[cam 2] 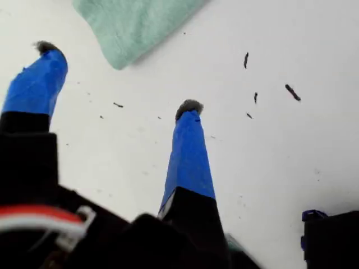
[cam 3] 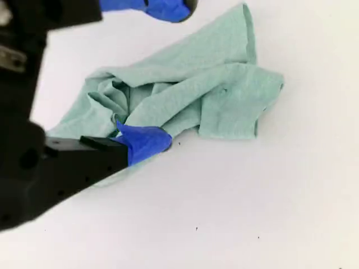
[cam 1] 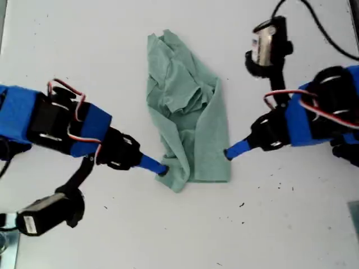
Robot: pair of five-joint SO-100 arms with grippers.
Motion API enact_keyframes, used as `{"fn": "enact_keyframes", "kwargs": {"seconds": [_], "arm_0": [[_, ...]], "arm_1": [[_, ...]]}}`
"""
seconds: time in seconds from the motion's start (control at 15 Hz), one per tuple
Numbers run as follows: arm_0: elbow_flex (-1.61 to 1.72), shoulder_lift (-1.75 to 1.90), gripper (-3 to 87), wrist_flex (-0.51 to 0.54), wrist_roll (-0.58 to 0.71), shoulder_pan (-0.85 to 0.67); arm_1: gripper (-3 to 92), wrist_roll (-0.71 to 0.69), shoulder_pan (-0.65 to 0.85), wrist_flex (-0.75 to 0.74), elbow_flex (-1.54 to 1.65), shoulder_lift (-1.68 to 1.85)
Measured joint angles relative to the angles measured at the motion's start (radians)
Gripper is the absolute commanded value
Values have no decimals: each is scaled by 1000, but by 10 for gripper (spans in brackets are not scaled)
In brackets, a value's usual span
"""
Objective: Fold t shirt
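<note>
Exterior view: crumpled pale sage-green soft-fabric t shirt (cam 1: 188, 117) mid white tabletop (cam 1: 280, 224). My first hand (cam 2: 115, 77), shirt's 4 o'clock: open, empty. My second hand (cam 3: 158, 74), 7 o'clock: open, one finger at cloth edge. Step, judged: pre-grasp. Next: pinch both near corners, spread flat.

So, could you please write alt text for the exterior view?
A crumpled pale sage-green t-shirt lies bunched on a white table. Two blue-and-black robot arms reach in from the exterior view's left and right, blue-taped tips at its lower edges.
</note>
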Motion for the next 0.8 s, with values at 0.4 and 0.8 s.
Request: {"fn": "enact_keyframes", "kwargs": {"seconds": [0.4,0.8], "arm_0": [[-232,-356,330,2,-12,6],[-434,-615,207,2,-23,-9]], "arm_1": [[375,49,-44,46,-278,-428],[205,64,-46,-141,-279,-652]]}}
